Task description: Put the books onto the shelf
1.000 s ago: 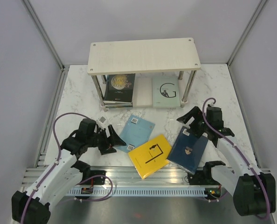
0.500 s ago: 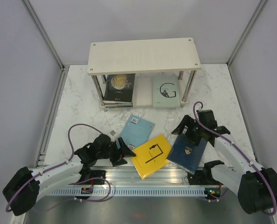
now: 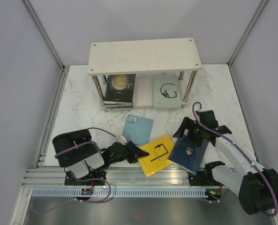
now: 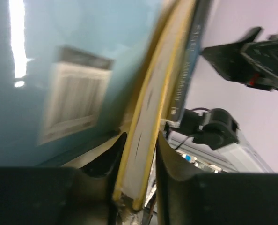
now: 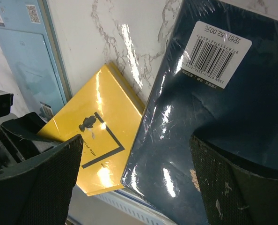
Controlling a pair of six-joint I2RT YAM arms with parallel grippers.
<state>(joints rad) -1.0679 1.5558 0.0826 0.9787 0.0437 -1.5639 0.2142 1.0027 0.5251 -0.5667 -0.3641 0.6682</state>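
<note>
**Three books on the tabletop, left gripper clamped on the yellow one**

There is one shelf (image 3: 143, 56), made of two pale boards on slim metal posts, at the far side of the marble tabletop (image 3: 83, 103). Its lower board carries a stack at the left with a black book (image 3: 120, 86) on top. How many lie beneath it cannot be told. At the right lies a single pale book marked "G" (image 3: 167, 92). The top board is bare.

Three more books lie flat in front of the shelf:
- The light blue book (image 3: 139, 129) is nearest the shelf.
- The yellow book (image 3: 157, 154) is just beside the light blue book's near corner.
- The navy book (image 3: 189, 152) is to the right, and its left edge meets the yellow book's right corner.

There are two grippers. The left gripper (image 3: 138, 152) lies low at the yellow book's left corner. In the left wrist view its fingers (image 4: 169, 154) stand close together on either side of the book's edge (image 4: 146, 131), clamped on it.

The right gripper (image 3: 195, 129) hangs over the far end of the navy book (image 5: 200, 108). Its fingers (image 5: 36, 183) are spread wide apart and hold nothing. Whether the tips touch the cover cannot be told.
</note>
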